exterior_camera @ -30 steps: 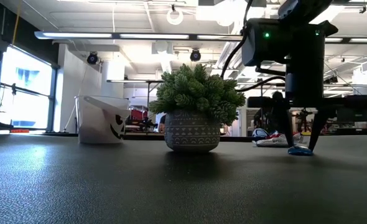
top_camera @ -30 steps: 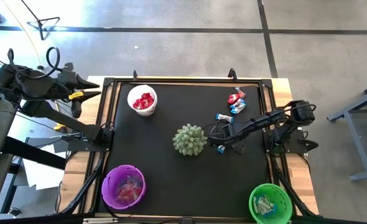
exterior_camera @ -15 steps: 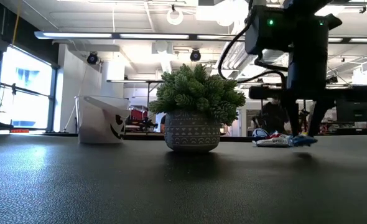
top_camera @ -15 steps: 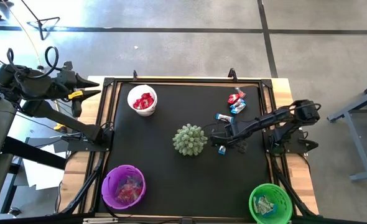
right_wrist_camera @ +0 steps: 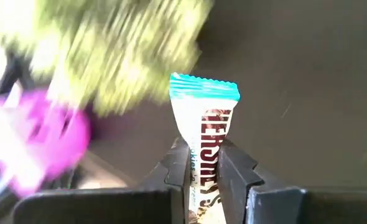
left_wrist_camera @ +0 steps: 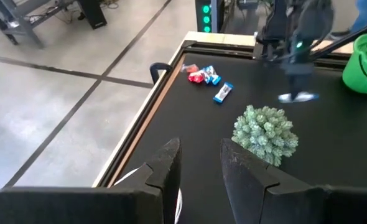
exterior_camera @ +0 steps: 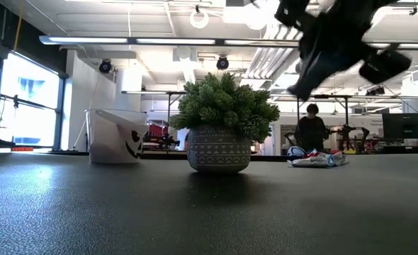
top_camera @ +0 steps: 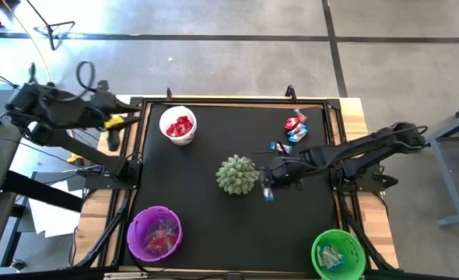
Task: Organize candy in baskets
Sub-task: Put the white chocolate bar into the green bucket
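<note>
- Three baskets are sitting on the black desk [top_camera: 214, 218]: a white basket [top_camera: 178, 125] near the far left corner, a purple basket [top_camera: 155, 232] at the near left, and a green basket [top_camera: 338, 253] at the near right corner.
- Red sweets are lying in the white basket, pinkish ones in the purple basket, pale wrapped ones in the green basket; their numbers cannot be told.
- A loose cluster of candy [top_camera: 295, 124] is lying near the far right of the desk, red and blue-and-silver pieces touching one another, with one blue-and-silver sweet [top_camera: 278, 146] lying apart, just nearer the middle.
- One spiky pale-green plant [top_camera: 237, 174] is standing in the middle of the desk.
- The right gripper [top_camera: 268, 187] is hanging above the desk just beside the plant, its fingers [right_wrist_camera: 178, 168] pinching one blue-and-white candy bar [right_wrist_camera: 205, 130] by its lower part.
- The held bar's long axis is running straight out along the fingers, its teal crimped end pointing away from the gripper.
- The left gripper [left_wrist_camera: 199, 165] is waiting beyond the far left corner of the desk, its fingers standing narrowly apart and holding nothing.
</note>
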